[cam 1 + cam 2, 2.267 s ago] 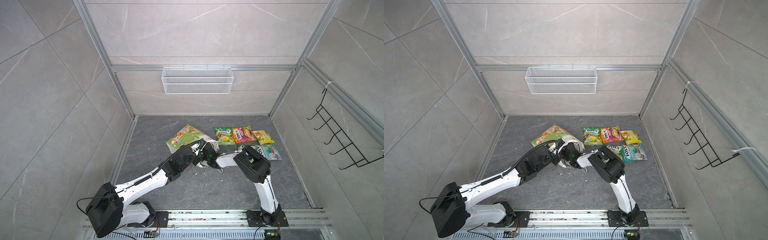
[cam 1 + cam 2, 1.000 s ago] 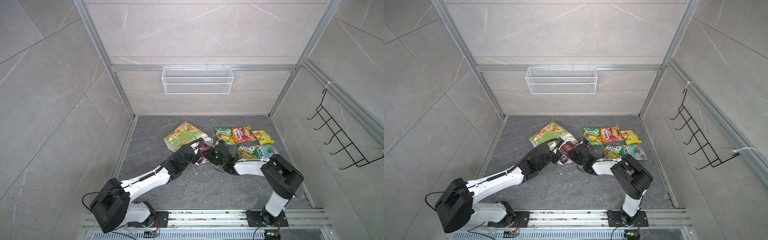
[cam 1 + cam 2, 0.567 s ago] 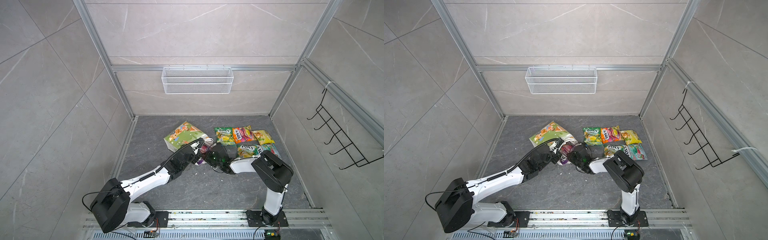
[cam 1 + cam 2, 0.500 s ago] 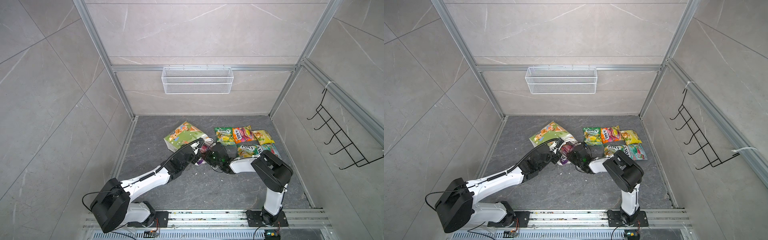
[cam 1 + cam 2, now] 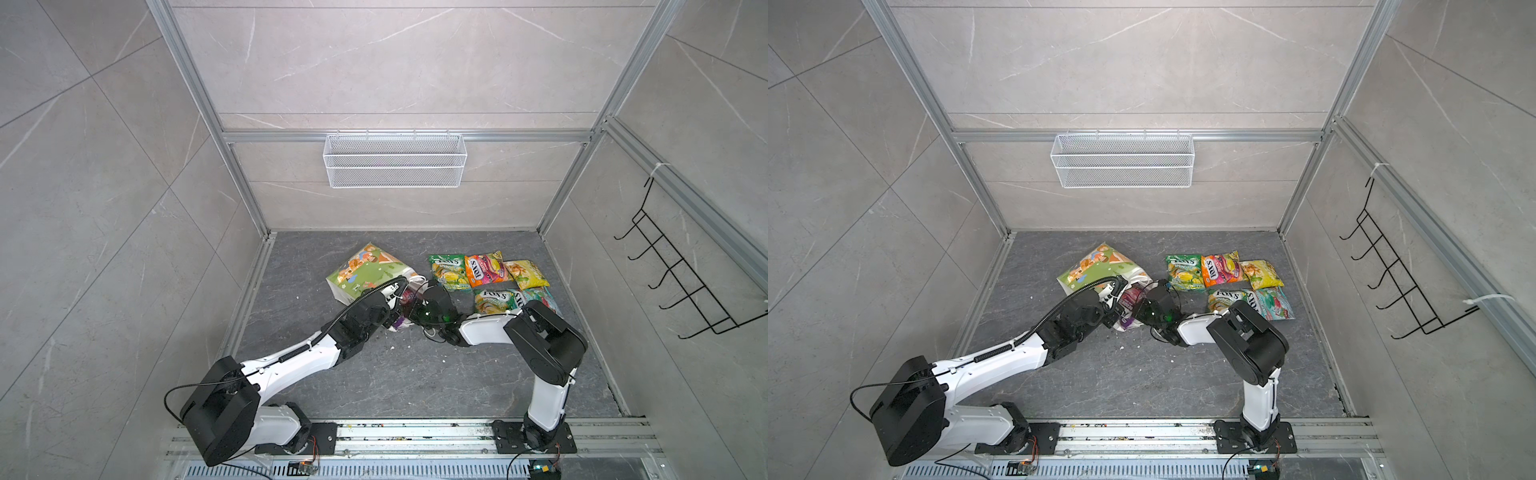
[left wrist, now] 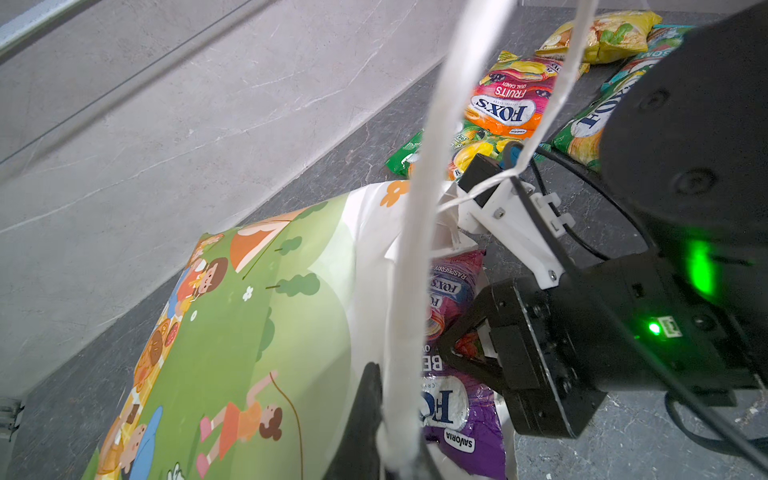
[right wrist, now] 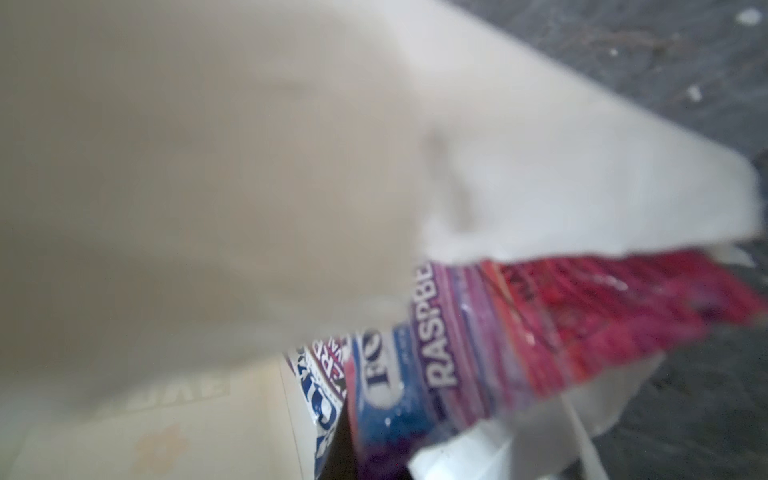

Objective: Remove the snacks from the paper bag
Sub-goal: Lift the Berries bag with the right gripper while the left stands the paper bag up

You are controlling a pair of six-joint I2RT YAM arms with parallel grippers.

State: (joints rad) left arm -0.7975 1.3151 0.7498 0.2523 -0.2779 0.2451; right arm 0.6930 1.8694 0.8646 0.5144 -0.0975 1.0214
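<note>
The right pincer (image 6: 444, 347), part open a second earlier, had just closed on the purple pouch (image 6: 455, 286) sticking out of the mouth of the paper bag (image 5: 365, 270), which lay on its side on the worktop (image 5: 374, 374). The left pincer (image 6: 392, 453) stayed shut on the bag's cord handle (image 6: 419, 249), lifting the mouth. 5 other pouches (image 5: 484, 270) already lay out on the worktop to the right. With this last snack gripped, only the pull-out seemed left.
</note>
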